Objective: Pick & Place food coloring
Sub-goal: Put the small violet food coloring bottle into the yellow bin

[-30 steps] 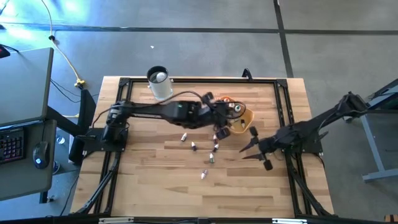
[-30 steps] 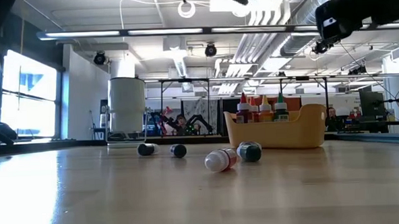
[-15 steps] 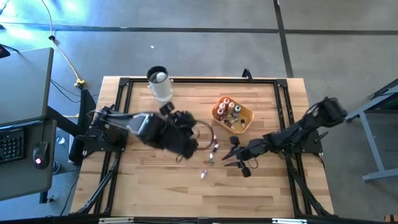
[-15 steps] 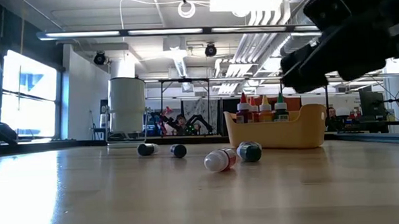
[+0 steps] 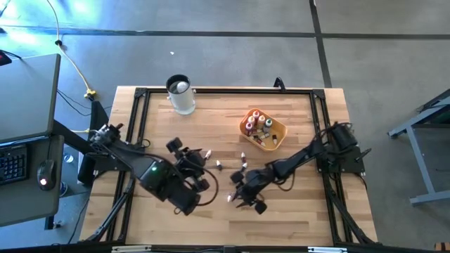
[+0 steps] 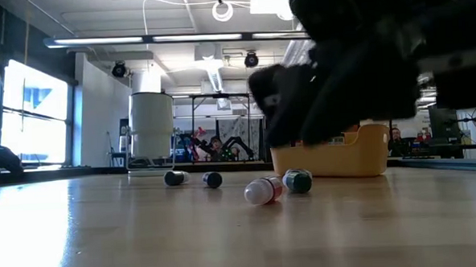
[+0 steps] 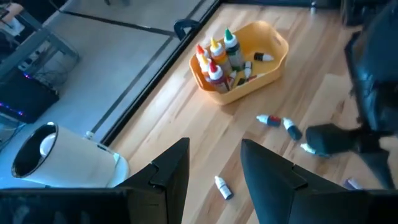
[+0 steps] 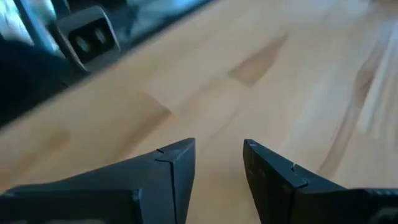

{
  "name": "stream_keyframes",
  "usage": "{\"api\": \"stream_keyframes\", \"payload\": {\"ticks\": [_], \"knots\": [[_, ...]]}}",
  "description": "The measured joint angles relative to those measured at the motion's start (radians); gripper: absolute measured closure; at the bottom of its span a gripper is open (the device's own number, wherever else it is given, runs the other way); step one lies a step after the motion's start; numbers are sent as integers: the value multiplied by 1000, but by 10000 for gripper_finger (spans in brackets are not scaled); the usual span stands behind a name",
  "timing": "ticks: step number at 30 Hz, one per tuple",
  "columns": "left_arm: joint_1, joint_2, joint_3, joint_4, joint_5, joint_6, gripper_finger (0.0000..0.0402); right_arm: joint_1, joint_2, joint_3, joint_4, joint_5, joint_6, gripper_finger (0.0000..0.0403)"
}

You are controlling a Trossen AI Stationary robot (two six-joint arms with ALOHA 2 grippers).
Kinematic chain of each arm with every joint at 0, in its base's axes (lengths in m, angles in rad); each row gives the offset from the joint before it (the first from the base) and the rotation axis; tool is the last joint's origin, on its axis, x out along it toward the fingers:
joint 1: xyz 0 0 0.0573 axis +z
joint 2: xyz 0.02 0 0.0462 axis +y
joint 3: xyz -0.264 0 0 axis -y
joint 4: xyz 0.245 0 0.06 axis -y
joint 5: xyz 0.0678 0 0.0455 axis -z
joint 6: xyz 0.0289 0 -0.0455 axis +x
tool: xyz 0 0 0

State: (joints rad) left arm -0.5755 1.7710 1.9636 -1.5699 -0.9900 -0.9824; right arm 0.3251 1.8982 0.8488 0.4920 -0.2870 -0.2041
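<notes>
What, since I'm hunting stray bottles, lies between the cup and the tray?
Nothing: in the high view the stretch between the cup and the tray is bare. The loose bottles lie nearer the arms.

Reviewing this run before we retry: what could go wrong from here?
1. Both arms crowd mid-table: the left gripper and right gripper sit close together, so they could collide.
2. Loose food coloring bottles lie on their sides near both; a sweep may roll them off.
3. Both grippers are open and empty, and the tray already looks crowded.
</notes>
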Motion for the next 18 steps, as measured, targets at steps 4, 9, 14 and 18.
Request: {"api": "stream_keyframes", "payload": {"ticks": [4, 9, 14, 18], "knots": [[-15, -45, -69, 0, -13, -58, 260, -14, 79, 107, -155, 64, -53, 274], [-14, -84, -156, -3, 2, -119, 260, -26, 114, 170, -242, 123, -94, 274], [-14, -98, -234, -2, 4, -167, 260, -30, 101, 169, -251, 114, -108, 274], [-14, -98, -266, -1, 11, -200, 259, -30, 56, 169, -259, 187, -80, 274]]}}
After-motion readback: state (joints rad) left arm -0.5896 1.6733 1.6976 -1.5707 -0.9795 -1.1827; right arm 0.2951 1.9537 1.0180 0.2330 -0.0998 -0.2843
